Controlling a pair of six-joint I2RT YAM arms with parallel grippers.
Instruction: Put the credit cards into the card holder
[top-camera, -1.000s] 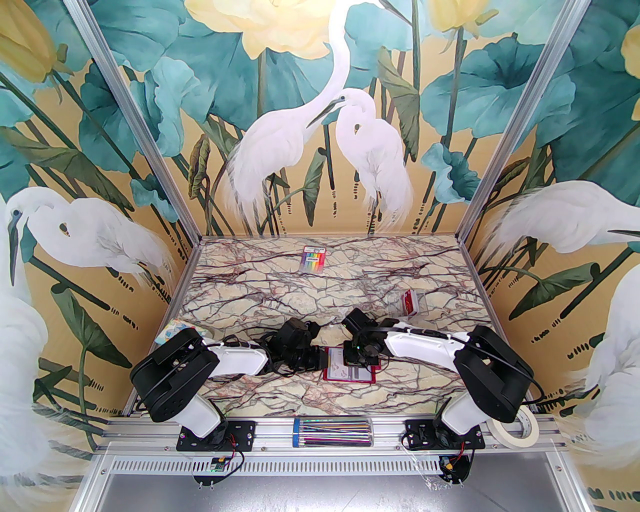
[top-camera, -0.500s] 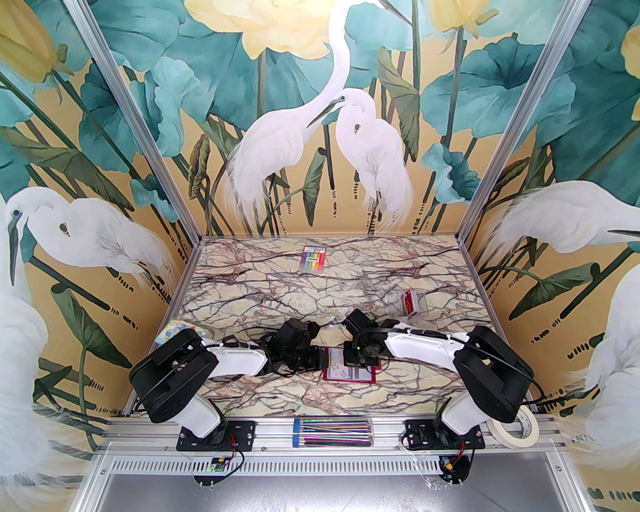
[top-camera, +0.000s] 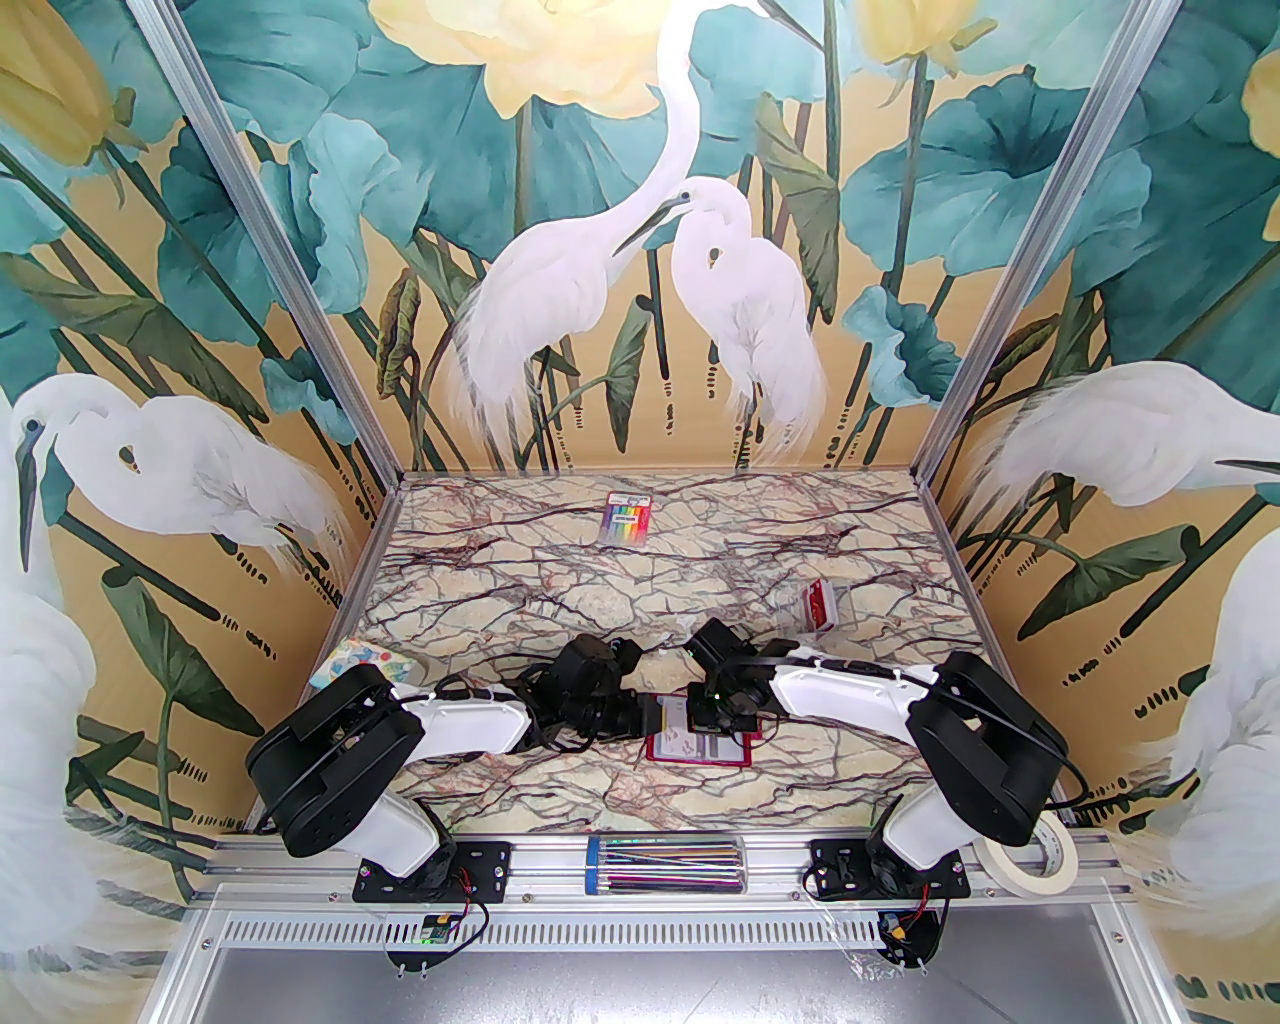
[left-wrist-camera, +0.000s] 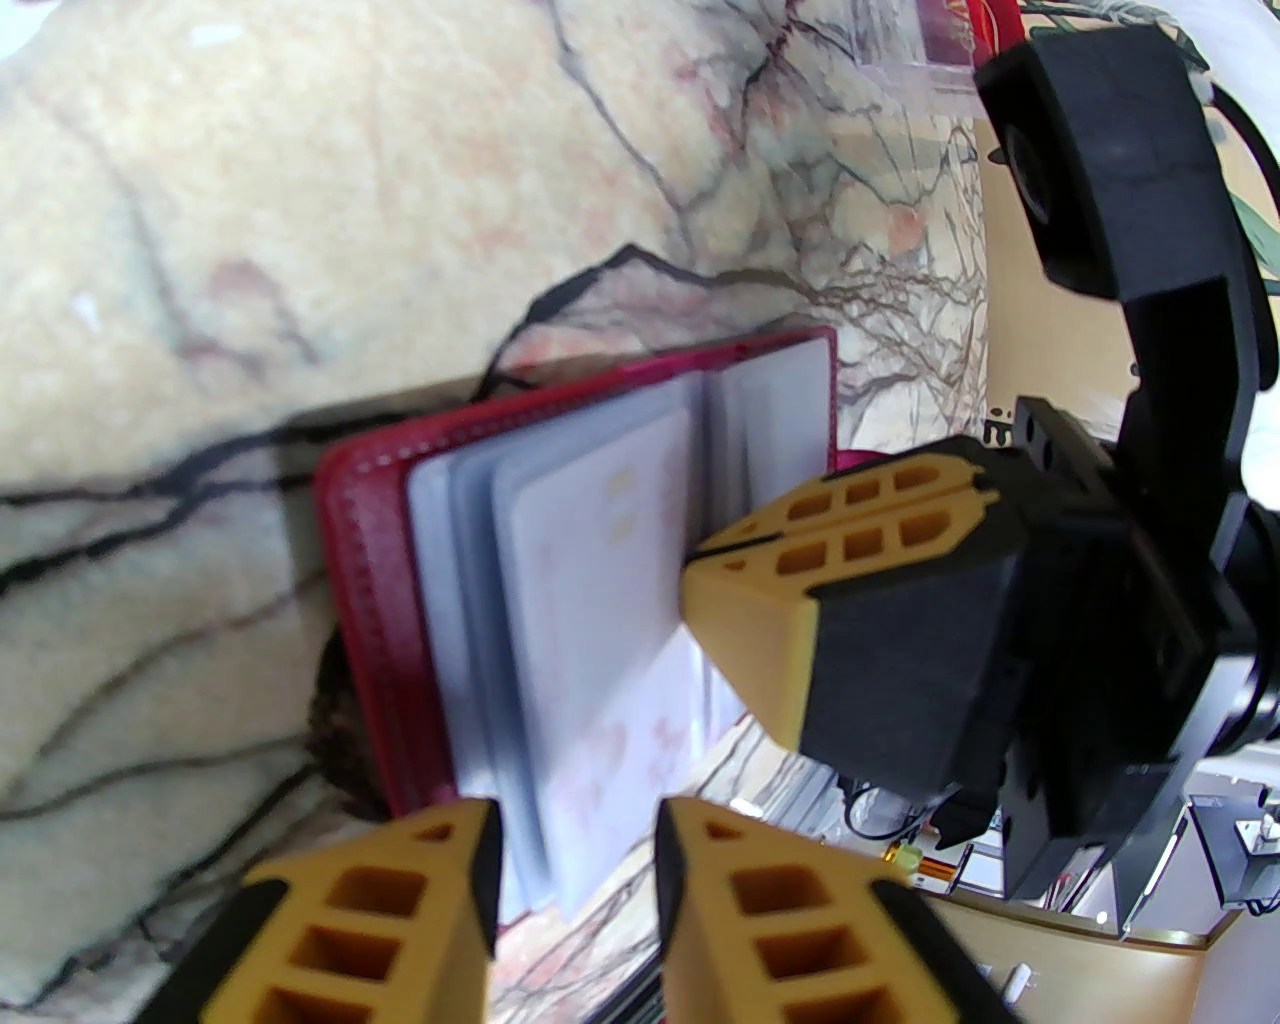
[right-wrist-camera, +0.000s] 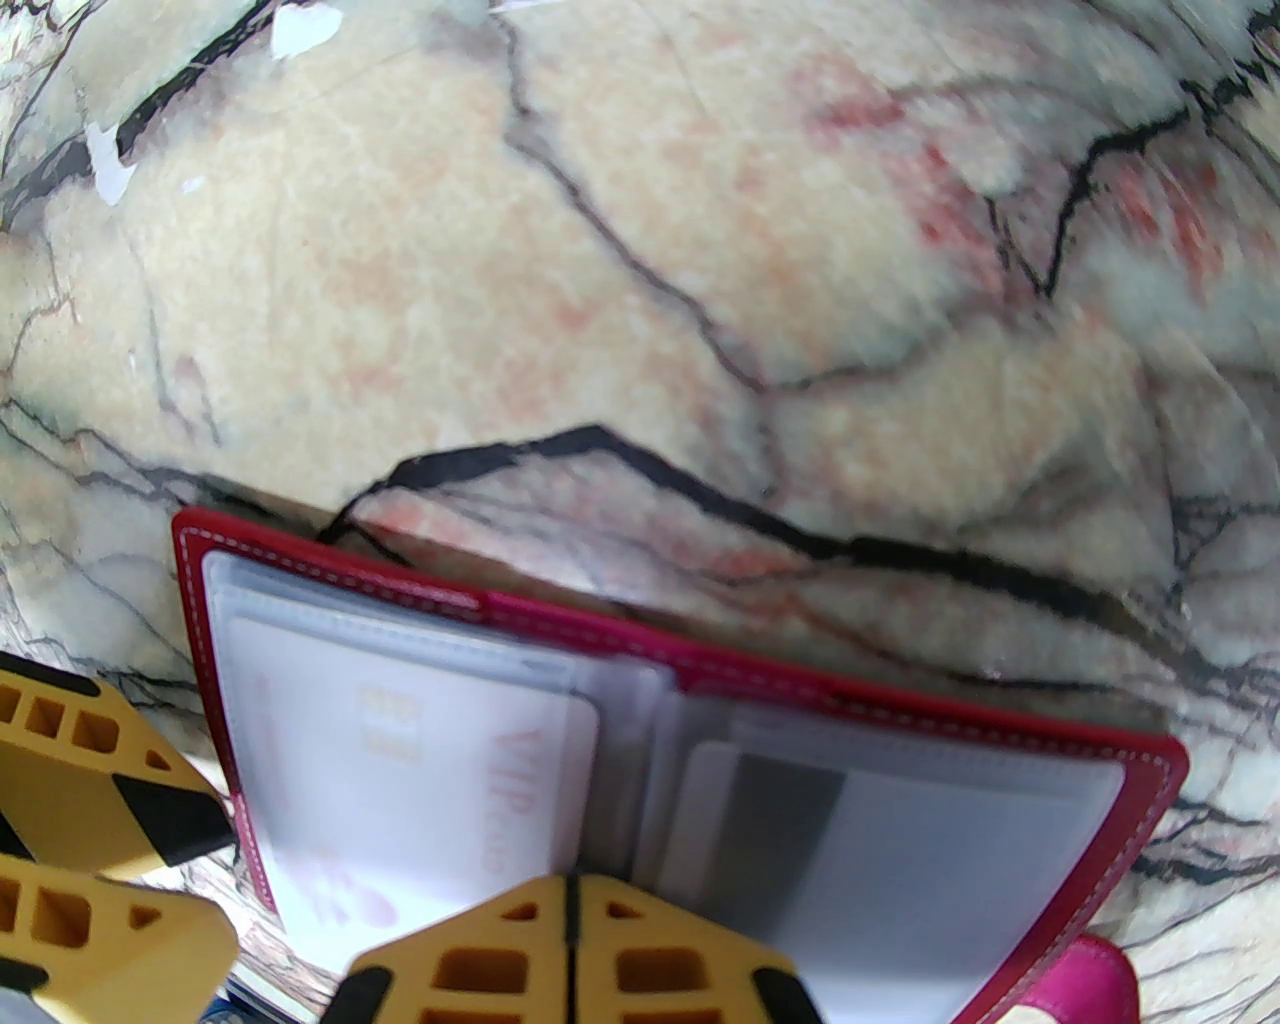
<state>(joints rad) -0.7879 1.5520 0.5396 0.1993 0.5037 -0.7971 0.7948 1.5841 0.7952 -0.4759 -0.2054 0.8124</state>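
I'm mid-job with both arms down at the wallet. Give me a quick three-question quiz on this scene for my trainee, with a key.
1. True or false: the card holder lies closed on the table.
2. The left gripper and the right gripper are both at the holder. Which has its jaws shut? A) left B) right C) both
3. Fill in: the credit card with the chip, inside a clear sleeve, reads "___".
Key: 1 false, it lies open. 2 B, the left one stands open, a finger on either side of the pages' edge. 3 VIP.
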